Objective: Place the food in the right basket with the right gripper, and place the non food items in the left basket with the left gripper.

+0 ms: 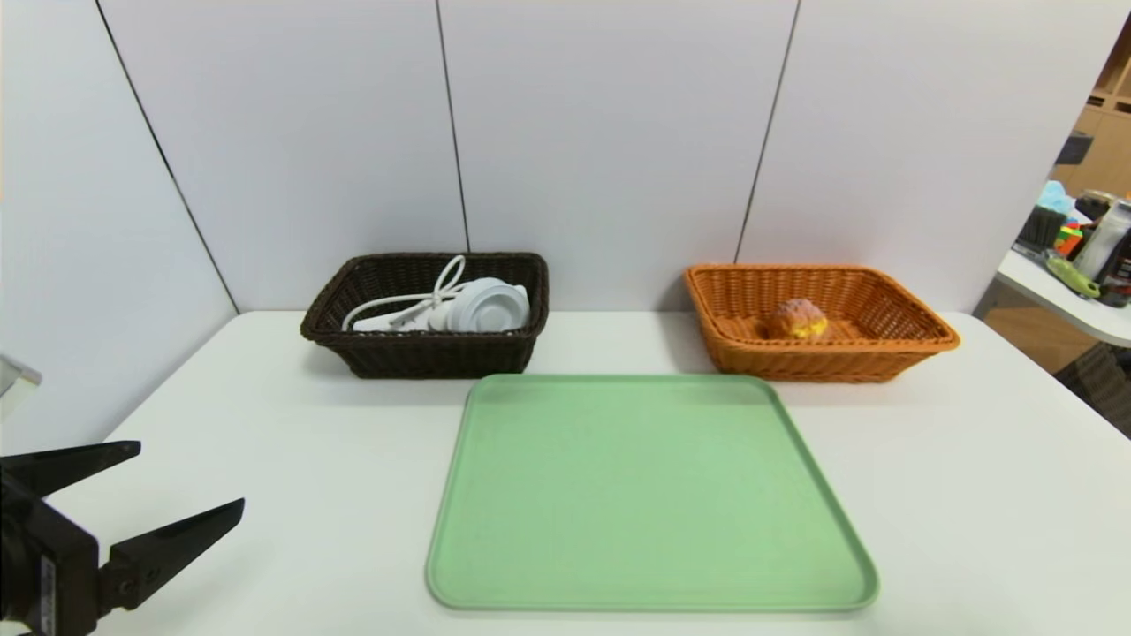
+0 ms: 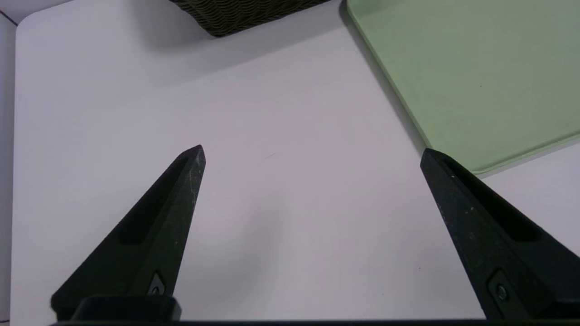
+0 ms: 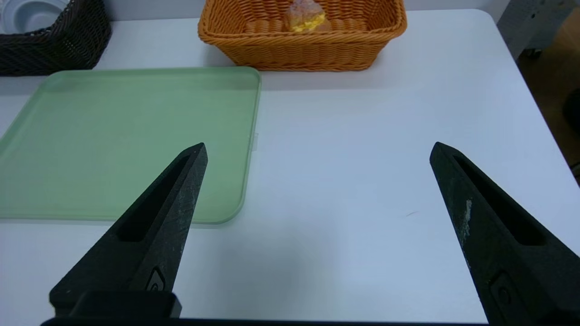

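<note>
1. both sorted: the white corded device (image 1: 459,306) lies in the dark left basket (image 1: 424,353) at 11 o'clock from the green tray (image 1: 645,495); the bun (image 1: 798,320) sits in the orange right basket (image 1: 822,358) at 1 o'clock.
2. left pincer (image 1: 190,477) at 8 o'clock above the worktop (image 1: 972,495), spread wide, empty.
3. right pincer (image 3: 317,151) equally wide, empty, outside the head view.
4. the device's body is partly hidden behind the basket wall.

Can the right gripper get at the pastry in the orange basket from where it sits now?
Probably yes. The right gripper is open and empty over bare table, and nothing stands between it and the orange basket. The pastry lies uncovered inside; only the basket's low wall has to be cleared.
</note>
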`<state>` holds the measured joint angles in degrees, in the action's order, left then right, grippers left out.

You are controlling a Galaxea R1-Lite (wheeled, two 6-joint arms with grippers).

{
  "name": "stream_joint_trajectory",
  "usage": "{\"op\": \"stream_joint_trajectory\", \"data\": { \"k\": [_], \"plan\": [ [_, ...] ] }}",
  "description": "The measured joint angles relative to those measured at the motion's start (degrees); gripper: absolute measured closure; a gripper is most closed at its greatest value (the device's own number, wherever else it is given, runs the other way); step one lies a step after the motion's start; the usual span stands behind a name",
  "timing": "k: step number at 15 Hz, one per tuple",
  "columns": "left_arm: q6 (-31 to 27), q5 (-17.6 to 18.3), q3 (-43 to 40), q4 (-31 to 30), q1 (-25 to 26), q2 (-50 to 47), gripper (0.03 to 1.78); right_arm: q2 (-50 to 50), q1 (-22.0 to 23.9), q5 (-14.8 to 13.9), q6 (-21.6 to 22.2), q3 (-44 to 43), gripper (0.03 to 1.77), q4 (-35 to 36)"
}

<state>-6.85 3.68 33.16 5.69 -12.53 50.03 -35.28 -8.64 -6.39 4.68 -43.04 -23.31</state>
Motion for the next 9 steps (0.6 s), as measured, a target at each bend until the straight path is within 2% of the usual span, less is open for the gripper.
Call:
{"op": "stream_joint_trajectory", "data": {
  "k": [4, 9],
  "plan": [
    [-0.1, 0.2, -6.1, 0.1, 2.7, -7.4, 0.12, 4.6, 1.7, 0.4, -0.1, 2.4, 0.11, -0.3],
    [-0.1, 0.4, -9.4, 0.1, 6.5, -13.4, 0.12, 8.1, 2.1, 0.1, -0.1, 4.7, 0.11, -0.3]
  ]
}}
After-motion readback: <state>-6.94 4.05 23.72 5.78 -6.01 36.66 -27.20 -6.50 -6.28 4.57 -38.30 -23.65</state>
